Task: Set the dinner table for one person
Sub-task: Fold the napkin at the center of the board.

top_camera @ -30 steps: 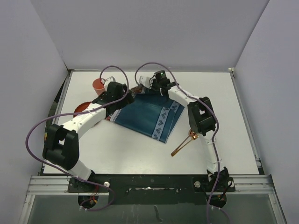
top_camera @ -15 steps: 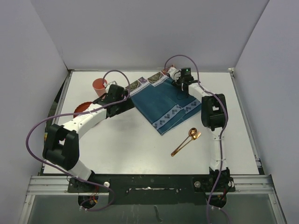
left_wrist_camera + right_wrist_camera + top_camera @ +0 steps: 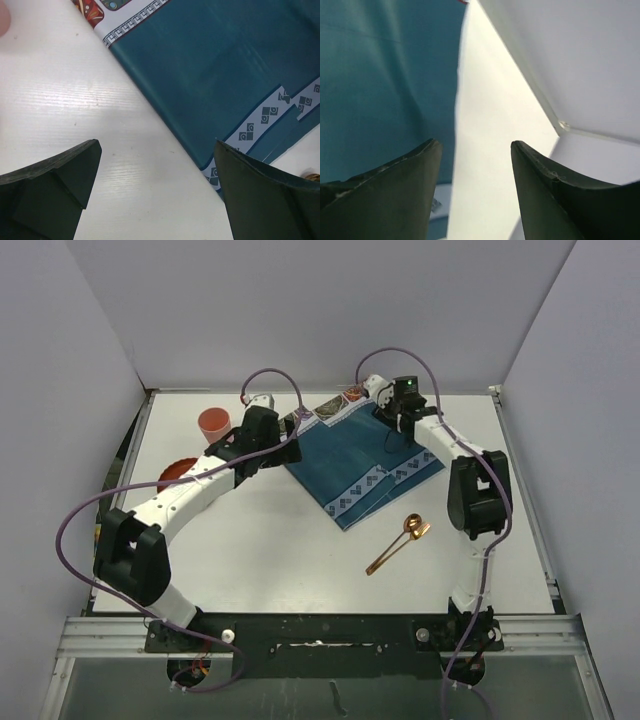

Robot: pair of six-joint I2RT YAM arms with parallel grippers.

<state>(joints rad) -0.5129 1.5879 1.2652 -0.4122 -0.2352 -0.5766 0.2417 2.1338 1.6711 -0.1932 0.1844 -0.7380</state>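
The white dinner table (image 3: 290,550) carries a teal placemat (image 3: 358,455) with patterned ends, lying slantwise at the back middle. My left gripper (image 3: 287,443) hovers open at the placemat's left edge (image 3: 165,105); its jaws (image 3: 157,150) are wide apart over bare tabletop, with nothing between them. My right gripper (image 3: 390,420) is over the placemat's far right edge (image 3: 385,75). It stands open (image 3: 475,143) and empty, white table showing in the gap. A copper spoon (image 3: 398,545) lies right of centre, off the placemat.
A pink cup (image 3: 212,423) stands at the back left. A red dish (image 3: 176,472) lies partly under my left arm. The back wall and the table's far metal edge (image 3: 560,125) are close behind the right gripper. Cables loop over both arms.
The right gripper pulled the placemat's corner right and back, spreading it out, then opened and let go. The left gripper shifted slightly toward the back and stayed open.
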